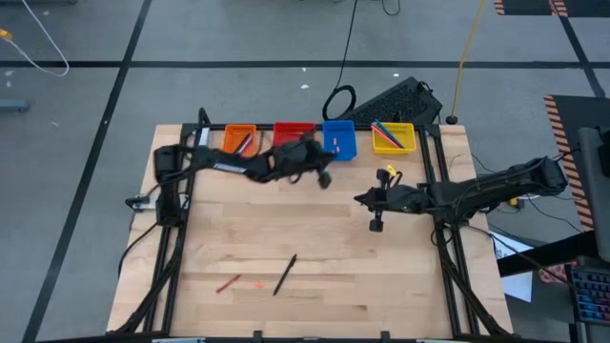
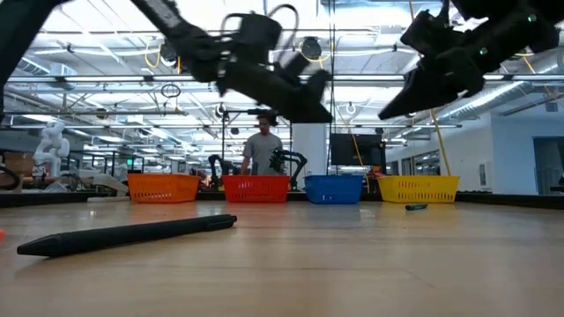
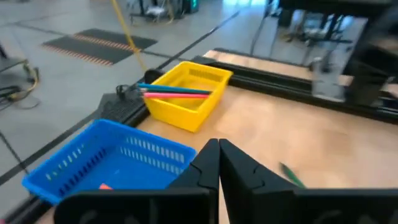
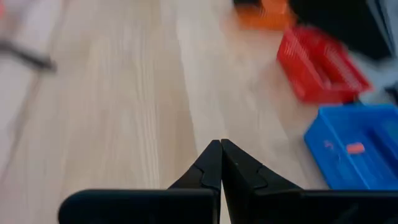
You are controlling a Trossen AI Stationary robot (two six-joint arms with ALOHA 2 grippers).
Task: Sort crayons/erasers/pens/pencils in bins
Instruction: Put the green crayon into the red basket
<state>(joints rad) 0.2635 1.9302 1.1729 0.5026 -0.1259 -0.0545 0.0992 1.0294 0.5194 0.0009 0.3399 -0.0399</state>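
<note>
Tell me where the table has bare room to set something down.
Free: the wide middle between the bins and the black stick. Crowded: beneath the left pincer near the blue bin, around the right pincer, and the front strip with the red crayon.

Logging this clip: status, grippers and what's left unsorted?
Left gripper shut, empty, by blue bin. Right gripper shut, empty, mid-table. Dark stick, red crayon, small eraser bit unsorted at near edge. Path clear.
</note>
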